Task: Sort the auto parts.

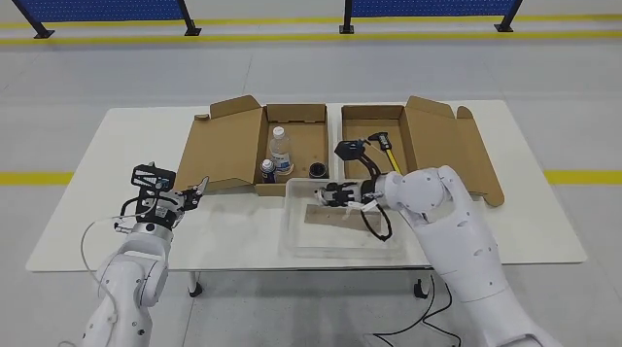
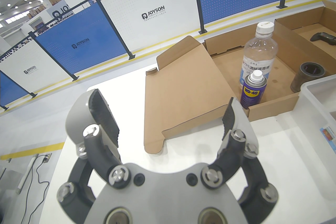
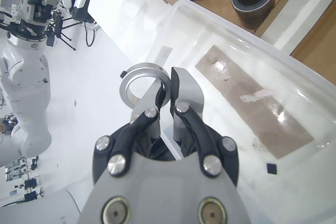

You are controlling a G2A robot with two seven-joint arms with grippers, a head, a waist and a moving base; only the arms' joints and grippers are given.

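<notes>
Silver metal ring: pinched by its wall in R gripper, jaws narrow, over left end of clear plastic bin. White rectangular table bears two open brown cardboard boxes side by side, L box & R box, w/ bin just in front. L gripper: jaws wide apart, above table left of L box. L box holds upright clear plastic bottle w/ white cap, blue spray can just beside it, dark cylindrical sleeve near.
</notes>
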